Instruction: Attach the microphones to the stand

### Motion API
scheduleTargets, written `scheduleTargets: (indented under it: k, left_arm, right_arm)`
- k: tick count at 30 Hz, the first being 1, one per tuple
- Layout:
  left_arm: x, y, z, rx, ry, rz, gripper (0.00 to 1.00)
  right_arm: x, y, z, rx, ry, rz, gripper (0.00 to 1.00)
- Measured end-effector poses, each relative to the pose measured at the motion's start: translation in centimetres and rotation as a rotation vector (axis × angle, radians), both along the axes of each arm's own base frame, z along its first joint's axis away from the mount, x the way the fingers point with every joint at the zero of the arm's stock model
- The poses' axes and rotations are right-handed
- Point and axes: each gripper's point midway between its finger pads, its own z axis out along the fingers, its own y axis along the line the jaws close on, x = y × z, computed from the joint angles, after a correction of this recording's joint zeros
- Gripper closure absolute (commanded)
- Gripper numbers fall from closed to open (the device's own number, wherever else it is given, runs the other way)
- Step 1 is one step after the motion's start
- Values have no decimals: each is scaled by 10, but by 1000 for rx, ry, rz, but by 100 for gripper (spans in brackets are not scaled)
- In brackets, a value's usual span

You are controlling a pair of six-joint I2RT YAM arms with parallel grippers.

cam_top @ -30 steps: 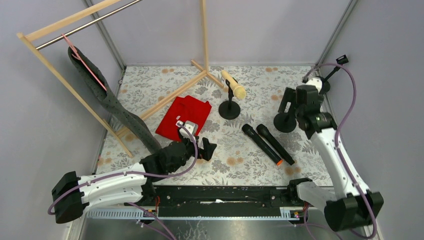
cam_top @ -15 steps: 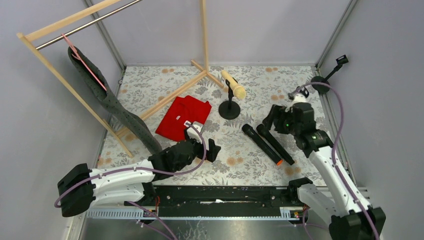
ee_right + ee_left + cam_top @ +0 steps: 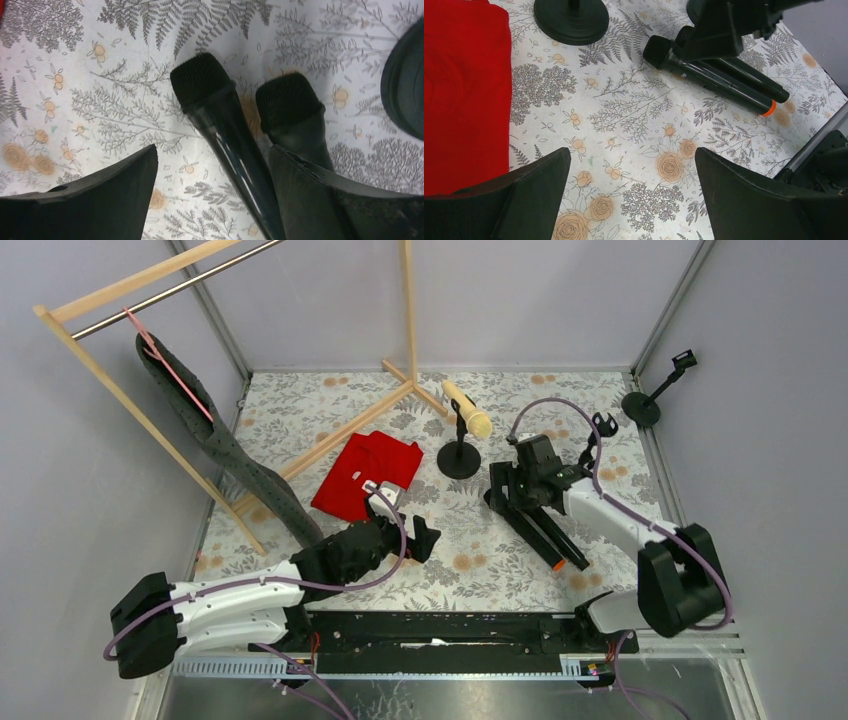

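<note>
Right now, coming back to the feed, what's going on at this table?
The right gripper hovers open over the head ends of the black microphone with an orange-red tip and the plain black microphone, lying side by side, neither gripped. The left gripper is open and empty near the red cloth. The cream-beige microphone already sits on a black round-base stand; a second black stand at the far right is empty.
</note>
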Motion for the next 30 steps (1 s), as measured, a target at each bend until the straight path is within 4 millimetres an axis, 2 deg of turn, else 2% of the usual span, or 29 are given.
scheduleTargets:
  k: [8, 12, 18, 25, 30]
  left_arm:
    - [0, 3, 3, -3, -2, 8, 1]
    - [0, 6, 5, -6, -5, 17, 1]
    - [0, 7, 2, 5, 1, 20, 1]
    - [0, 8, 1, 4, 4, 23, 1]
    - [0, 8, 1, 2, 5, 25, 1]
  right_arm:
    - [21, 11, -7, -44, 30, 93, 20]
    - [19, 10, -18, -70, 66, 111, 26]
    - [11, 8, -38, -97, 134, 131, 29]
    - [4, 10, -52, -118, 181, 146, 43]
    - [1, 15, -55, -119, 189, 154, 59]
